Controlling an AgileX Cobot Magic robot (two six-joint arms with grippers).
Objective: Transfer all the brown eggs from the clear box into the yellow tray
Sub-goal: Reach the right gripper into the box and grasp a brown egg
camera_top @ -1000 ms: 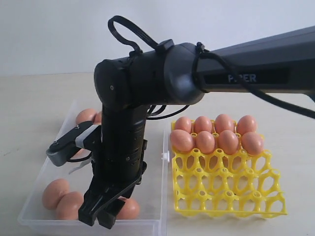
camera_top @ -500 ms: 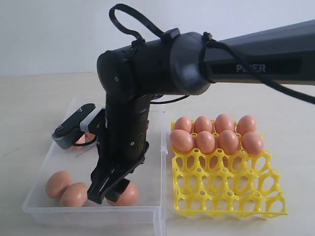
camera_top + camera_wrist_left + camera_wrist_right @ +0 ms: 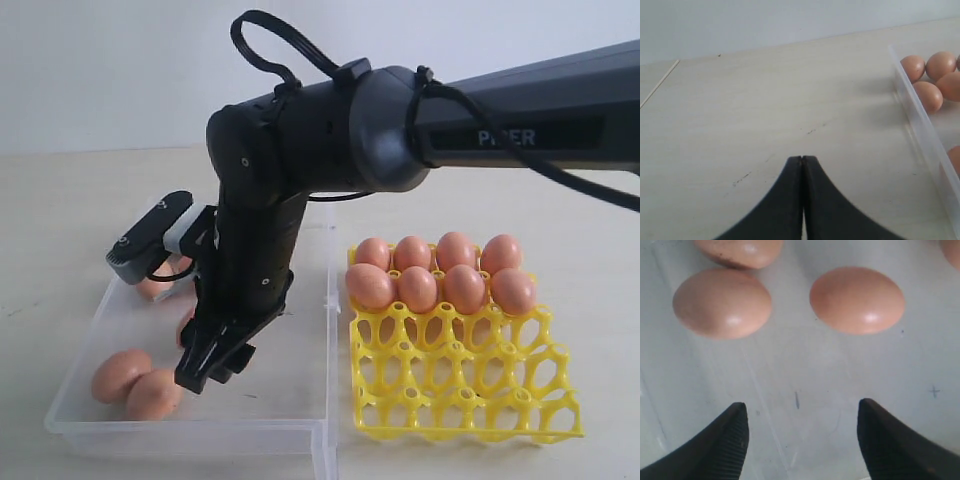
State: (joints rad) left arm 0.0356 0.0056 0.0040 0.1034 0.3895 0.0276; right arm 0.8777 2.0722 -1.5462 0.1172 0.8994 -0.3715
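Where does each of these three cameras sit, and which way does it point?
Exterior: off the arms, raised well above the table, looking down at the box, the tray and the right arm reaching into the box.
Left wrist: on the left arm, looking past the shut left gripper at the table beside the box.
Right wrist: on the right arm, looking past the open right gripper down at eggs in the box.
Shared: exterior and right wrist both show the right gripper among the box's eggs.
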